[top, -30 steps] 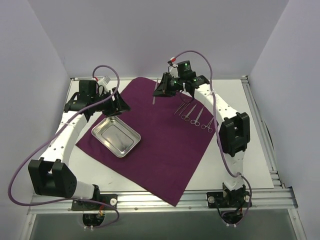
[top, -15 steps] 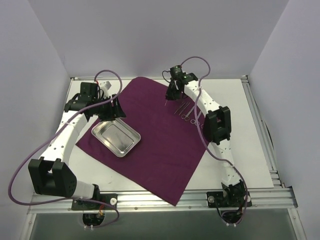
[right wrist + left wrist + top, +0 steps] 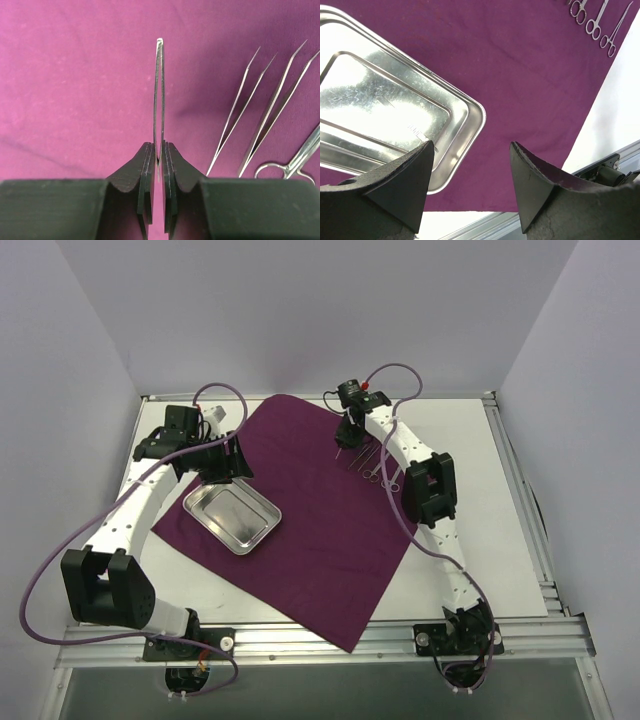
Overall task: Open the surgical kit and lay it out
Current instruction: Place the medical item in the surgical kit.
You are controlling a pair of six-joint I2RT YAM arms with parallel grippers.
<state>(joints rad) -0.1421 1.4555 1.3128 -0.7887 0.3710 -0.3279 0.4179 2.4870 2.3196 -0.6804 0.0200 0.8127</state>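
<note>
The purple cloth wrap [image 3: 320, 510] lies spread flat on the table. The steel tray [image 3: 232, 517] sits on its left part, empty, and also shows in the left wrist view [image 3: 385, 110]. My left gripper [image 3: 228, 462] hovers open and empty over the tray's far corner [image 3: 470, 150]. My right gripper [image 3: 346, 438] is shut on thin steel tweezers [image 3: 159, 95], held tips forward just above the cloth [image 3: 75, 90]. To its right lie two more tweezers [image 3: 239, 117] and a ring-handled instrument [image 3: 295, 162]. The row of instruments [image 3: 378, 465] lies on the cloth's far right.
White table top [image 3: 500, 520] shows around the cloth. An aluminium rail [image 3: 330, 635] runs along the near edge. White walls close in the back and both sides. The right arm's elbow block [image 3: 432, 487] hangs over the cloth's right edge.
My right gripper has swung right and lower with the tweezers, from the cloth's far middle to just left of the instrument row. The left gripper has sunk a little and tilted.
</note>
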